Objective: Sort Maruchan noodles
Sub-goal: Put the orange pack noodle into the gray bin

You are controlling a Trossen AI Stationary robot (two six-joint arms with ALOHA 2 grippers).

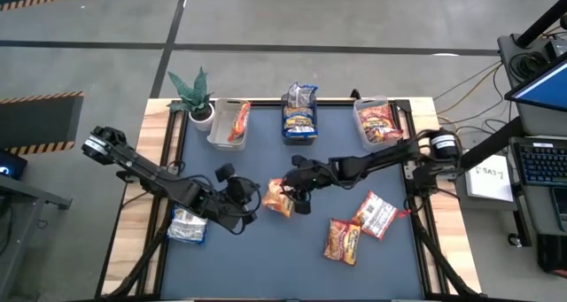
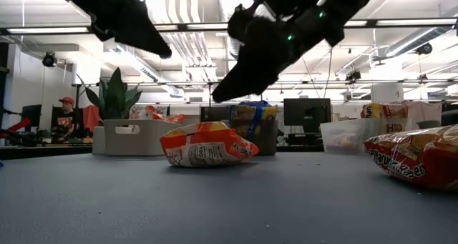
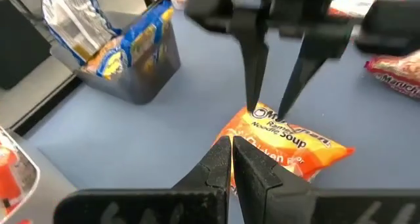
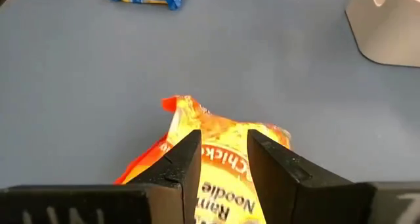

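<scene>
An orange-yellow Maruchan noodle packet [image 1: 277,200] [image 2: 207,145] lies flat on the blue-grey mat near the table's middle. My right gripper [image 1: 287,192] [image 4: 224,145] hangs just above it, open, with its fingers slanting down over the packet's near end and a gap showing below its tips [image 2: 215,99] in the low view. My left gripper [image 1: 255,197] [image 3: 231,152] is shut and hovers to the packet's left, higher up, touching nothing. A blue packet [image 1: 188,224] lies at the mat's left. Two red packets [image 1: 376,215] [image 1: 343,240] lie at the right.
Three bins stand along the far edge. The left one [image 1: 229,123] holds an orange packet, the middle one [image 1: 299,116] blue packets, the right one [image 1: 379,122] red packets. A potted plant [image 1: 195,94] stands at the far left corner. Bare mat lies near the front edge.
</scene>
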